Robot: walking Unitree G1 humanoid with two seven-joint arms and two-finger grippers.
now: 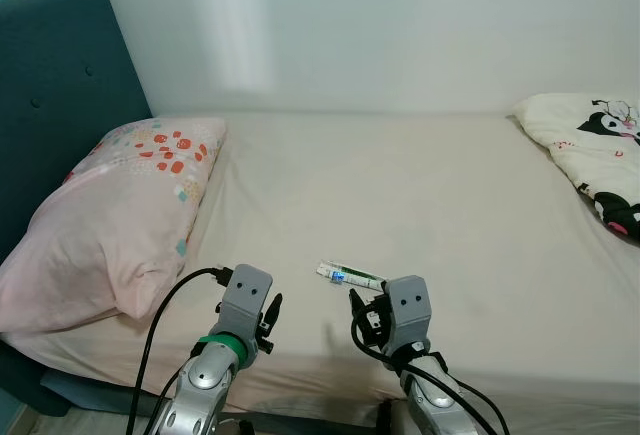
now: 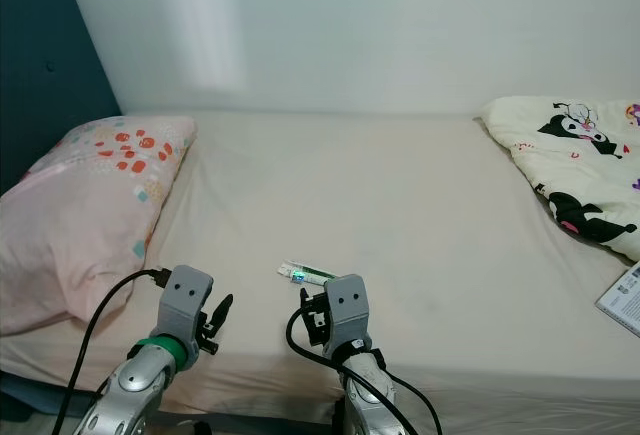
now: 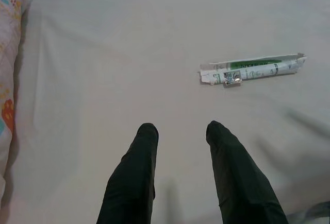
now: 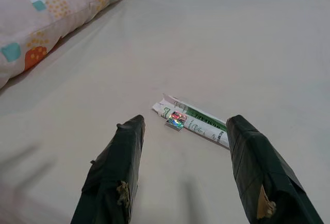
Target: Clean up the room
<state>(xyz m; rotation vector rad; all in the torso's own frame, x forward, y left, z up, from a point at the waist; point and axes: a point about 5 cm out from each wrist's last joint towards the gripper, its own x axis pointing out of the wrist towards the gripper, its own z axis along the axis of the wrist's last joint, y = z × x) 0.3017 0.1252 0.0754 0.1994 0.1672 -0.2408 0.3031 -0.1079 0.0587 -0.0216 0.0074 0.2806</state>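
My right gripper (image 4: 183, 131) hangs low over the near edge of the bed (image 1: 420, 185), its two black fingers (image 4: 116, 170) spread wide, and the small white and green tube (image 4: 193, 120) lies flat on the sheet just beyond the fingertips, in line with the gap between them but not touched by either. In the head views that same tube (image 1: 350, 275) sits near the middle of the bed's near edge, just to the far left of my right wrist housing, its long side running left to right with a slight slant. A small shiny sticker shows near its left end.

My left gripper (image 3: 180, 131) hovers over the sheet to the left of the tube, fingers (image 3: 131, 177) parted by a moderate gap and holding nothing; the tube (image 3: 250, 68) lies well apart from them, off to the right and farther away.

A pink pillow (image 1: 110, 220) with red, orange and teal spots rests at the left end of the bed, against a dark teal headboard (image 1: 60, 85). At the far right a cream pillow (image 2: 570, 160) printed with black and white cartoon figures lies on the mattress. A booklet or paper (image 2: 622, 300) peeks in at the right edge, just near of the cream pillow. A plain white wall (image 1: 380, 25) stands behind the bed.
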